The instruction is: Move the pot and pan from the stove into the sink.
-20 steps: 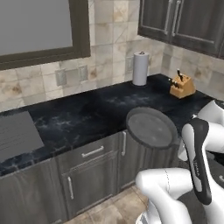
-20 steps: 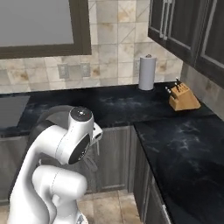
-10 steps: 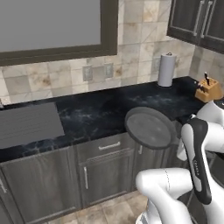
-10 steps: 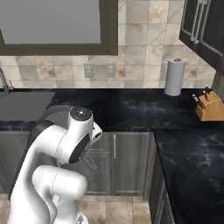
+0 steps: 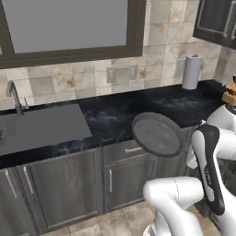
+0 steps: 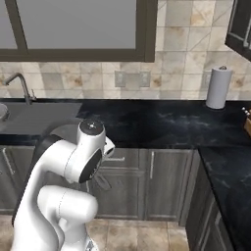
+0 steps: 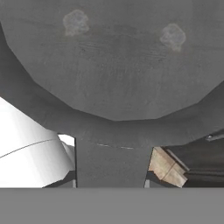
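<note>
The pan (image 5: 156, 134) is a shallow round grey disc, held tilted in the air in front of the counter edge, its open inside facing the left base camera. In the hand view the pan (image 7: 118, 65) takes up the top, and its long handle (image 7: 110, 162) runs down between the fingers of my gripper (image 7: 110, 183), which is shut on it. The sink (image 5: 41, 129) lies at the left with its ribbed drainboard and curved faucet (image 5: 14, 94); it is the sink (image 6: 34, 117) at the left edge in the right base view. The pot's rim shows in the sink; the stove is out of view.
A black stone counter (image 5: 115, 115) runs over dark grey cabinets (image 5: 69, 184). A paper towel roll (image 5: 191, 72) and a knife block (image 5: 229, 94) stand at the right end. The counter turns a corner at the right (image 6: 230, 171). A window (image 5: 69, 23) is above the sink.
The whole picture has slid right, so the base has turned left. The sink and faucet have come into view. The pan stays held the same way.
</note>
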